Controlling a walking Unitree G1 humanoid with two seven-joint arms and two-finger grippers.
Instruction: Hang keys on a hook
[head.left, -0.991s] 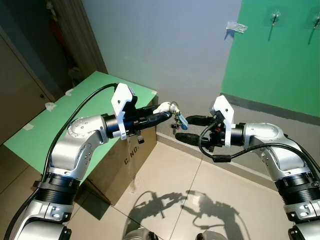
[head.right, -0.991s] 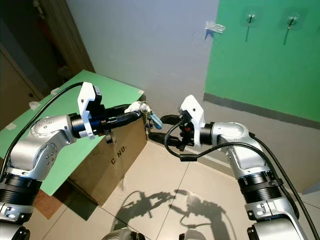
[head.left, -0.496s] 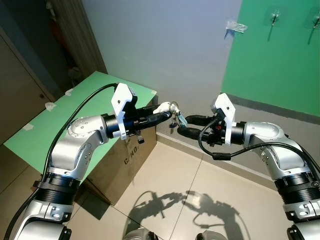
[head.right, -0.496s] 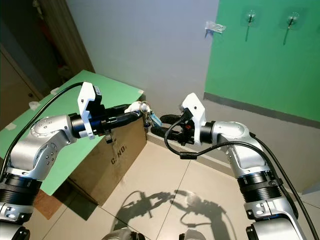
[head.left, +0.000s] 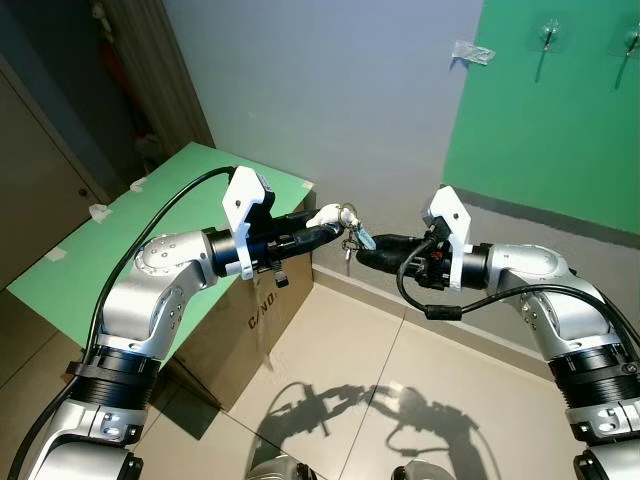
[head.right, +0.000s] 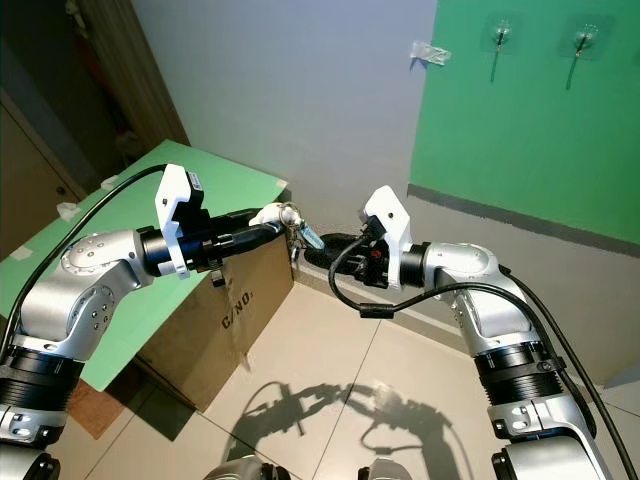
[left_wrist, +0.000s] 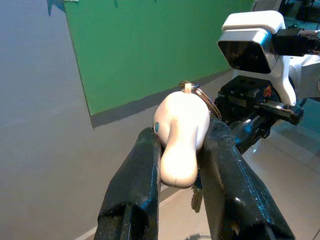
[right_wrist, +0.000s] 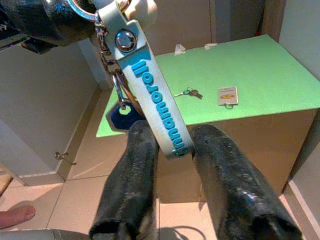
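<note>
White fob (left_wrist: 181, 135) between black fingers (left_wrist: 136, 190); pale blue strap (right_wrist: 152, 97) with darker blue lettering; dark blue tag (right_wrist: 123, 116). Green board (right_wrist: 235, 75) on brown box (head.left: 240, 325); green panel (head.left: 560, 110) on grey wall (head.left: 320, 90); beige floor tiles (head.left: 400, 390).

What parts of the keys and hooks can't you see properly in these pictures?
- Keys, right wrist view: mostly hidden behind the blue strap.
- White charm, left wrist view: sides covered by the left gripper fingers.
- Hooks, left eye view: too small to tell their shape.
- Second hook: cut off by the picture's edge.
</note>
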